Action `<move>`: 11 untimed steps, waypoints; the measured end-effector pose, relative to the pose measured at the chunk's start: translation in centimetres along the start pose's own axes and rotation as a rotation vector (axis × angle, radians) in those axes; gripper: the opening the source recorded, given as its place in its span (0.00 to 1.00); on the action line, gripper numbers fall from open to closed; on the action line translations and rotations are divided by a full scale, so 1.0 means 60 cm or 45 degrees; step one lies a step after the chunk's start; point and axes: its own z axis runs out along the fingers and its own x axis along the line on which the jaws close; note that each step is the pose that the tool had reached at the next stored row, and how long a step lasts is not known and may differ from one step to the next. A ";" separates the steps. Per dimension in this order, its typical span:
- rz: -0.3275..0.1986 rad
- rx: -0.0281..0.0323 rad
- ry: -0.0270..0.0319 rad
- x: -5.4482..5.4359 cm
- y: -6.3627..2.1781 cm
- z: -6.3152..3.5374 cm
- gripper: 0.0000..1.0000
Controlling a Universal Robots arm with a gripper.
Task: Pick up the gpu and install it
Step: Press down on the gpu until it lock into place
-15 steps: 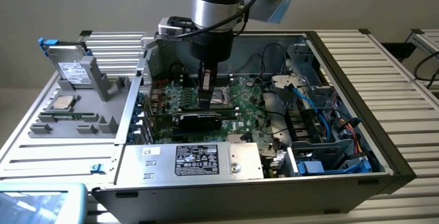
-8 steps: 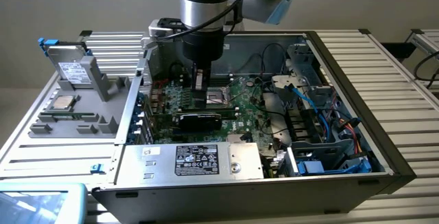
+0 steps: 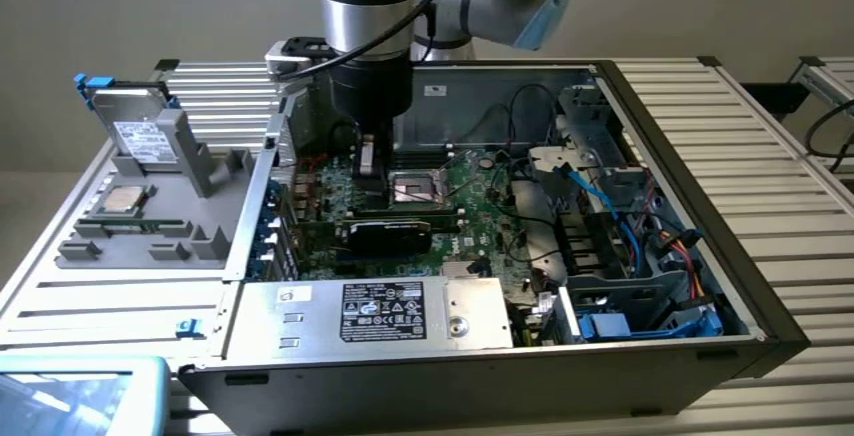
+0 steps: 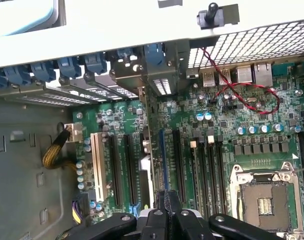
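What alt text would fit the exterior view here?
A robot arm's gripper reaches down into an open computer case, above the green motherboard. The gpu sits on the board just below it; a grey fixture stands outside the case.

No wording is showing clearly enough to read. A black label [image 3: 383, 310] on the silver power supply box [image 3: 367, 318] at the case's near side is carrying white print and marks, all illegible.
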 end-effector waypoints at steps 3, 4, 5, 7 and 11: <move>0.002 0.0183 -0.0022 0.001 0.013 0.000 0.12; 0.003 0.0211 -0.0026 0.002 0.019 0.000 0.12; 0.003 0.0231 -0.0029 0.002 0.025 0.000 0.12; 0.004 0.0268 -0.0033 0.004 0.037 0.000 0.12; 0.007 0.0543 -0.0065 0.010 0.050 0.000 0.12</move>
